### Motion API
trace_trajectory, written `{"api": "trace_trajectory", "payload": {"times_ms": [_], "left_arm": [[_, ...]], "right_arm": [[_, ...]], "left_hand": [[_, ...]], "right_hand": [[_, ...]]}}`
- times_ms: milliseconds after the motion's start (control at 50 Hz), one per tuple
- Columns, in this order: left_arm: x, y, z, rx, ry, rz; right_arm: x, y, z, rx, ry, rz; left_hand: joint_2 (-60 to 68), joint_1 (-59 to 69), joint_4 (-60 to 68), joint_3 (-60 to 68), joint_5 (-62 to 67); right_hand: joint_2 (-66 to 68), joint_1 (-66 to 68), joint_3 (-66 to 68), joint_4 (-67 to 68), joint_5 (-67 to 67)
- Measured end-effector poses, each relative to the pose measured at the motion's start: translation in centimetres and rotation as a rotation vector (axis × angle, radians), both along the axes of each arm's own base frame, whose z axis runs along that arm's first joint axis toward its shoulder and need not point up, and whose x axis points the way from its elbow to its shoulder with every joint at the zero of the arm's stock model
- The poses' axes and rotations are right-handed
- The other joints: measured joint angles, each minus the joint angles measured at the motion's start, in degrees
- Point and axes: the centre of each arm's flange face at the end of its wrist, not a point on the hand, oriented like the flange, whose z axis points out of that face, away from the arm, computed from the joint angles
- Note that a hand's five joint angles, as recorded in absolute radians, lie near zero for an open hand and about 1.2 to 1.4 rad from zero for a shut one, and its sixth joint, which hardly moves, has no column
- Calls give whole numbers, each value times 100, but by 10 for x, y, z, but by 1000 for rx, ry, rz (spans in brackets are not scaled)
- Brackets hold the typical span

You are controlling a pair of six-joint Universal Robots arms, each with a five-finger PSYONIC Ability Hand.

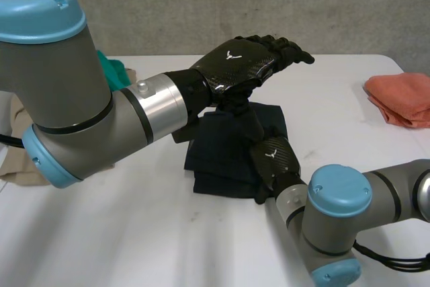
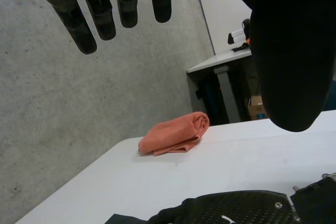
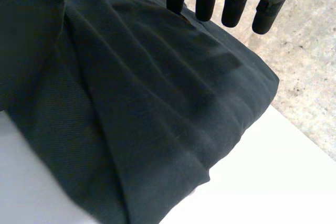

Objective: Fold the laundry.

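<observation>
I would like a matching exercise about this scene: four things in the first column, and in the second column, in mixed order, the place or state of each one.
Column 1
1. dark cloth
2. orange cloth
3. teal cloth
4. left hand

Column 2
A. raised, fingers straight, holding nothing
B. partly hidden behind the left arm
C. mid-table, under the right hand
D. folded, at the right end of the table

Pairs: 1-C, 2-D, 3-B, 4-A.
</observation>
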Motion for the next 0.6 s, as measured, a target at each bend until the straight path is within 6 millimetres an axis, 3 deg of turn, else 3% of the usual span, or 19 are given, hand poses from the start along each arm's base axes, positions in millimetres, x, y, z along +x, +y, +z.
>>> {"api": "trace_trajectory", "payload": {"times_ms": [320,460,600], "left_arm": [[1,-1,0,-1,0,3],[1,-1,2,-3,3,4],[4,-5,5,-11,8,16]], "right_arm": [[13,-17,12,-53,-40,7],[21,-30,14,-81,-61,6],[30,-50,46,-180,-144,1]], "left_hand": [[0,0,0,0,0],[0,0,0,0,0],[0,0,0,0,0]], "right_hand": [[266,31,155,124,119],[5215,4341,5048,5009,4411],[5513,4482,5458,5632,4883]]}}
